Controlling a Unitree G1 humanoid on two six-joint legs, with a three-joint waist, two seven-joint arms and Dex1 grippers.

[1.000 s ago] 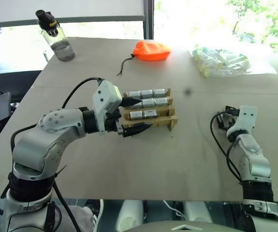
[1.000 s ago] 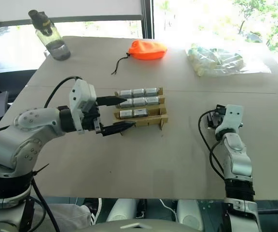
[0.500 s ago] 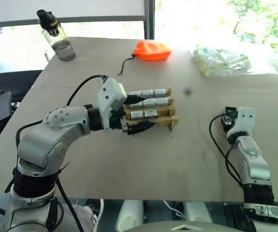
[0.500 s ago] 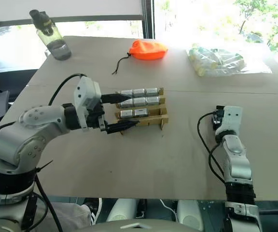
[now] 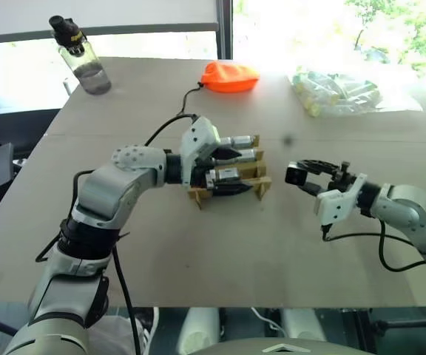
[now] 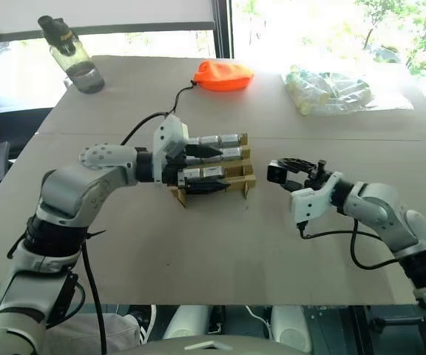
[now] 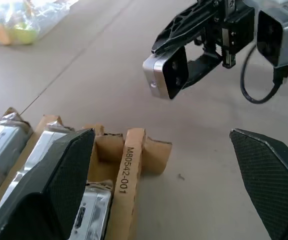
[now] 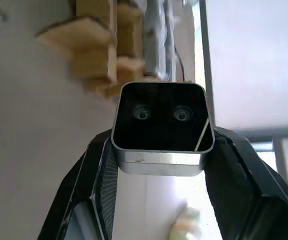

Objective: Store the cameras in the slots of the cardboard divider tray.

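Note:
The cardboard divider tray [image 5: 262, 183] sits mid-table, with silver cameras [image 5: 237, 141] lying in its farther rows. My left gripper [image 5: 231, 173] is open over the tray's left part; in the left wrist view one finger [image 7: 59, 180] hangs over the tray and the other over bare table. To the right of the tray, my right gripper [image 5: 296, 176] is shut on a camera [image 8: 161, 131] with a black face and two small lenses. It holds that camera just above the table, a short gap from the tray's right end. The left wrist view also catches the held camera [image 7: 166, 75].
An orange pouch [image 5: 230, 76] with a black cord lies at the back centre. A water bottle [image 5: 80, 55] stands at the back left. A clear plastic bag [image 5: 336, 92] of items rests at the back right. A black cable [image 5: 353, 237] trails from my right wrist.
My right arm has swung in from the table's right side toward the tray and now grips a camera. My left gripper has slid right along the tray, still open.

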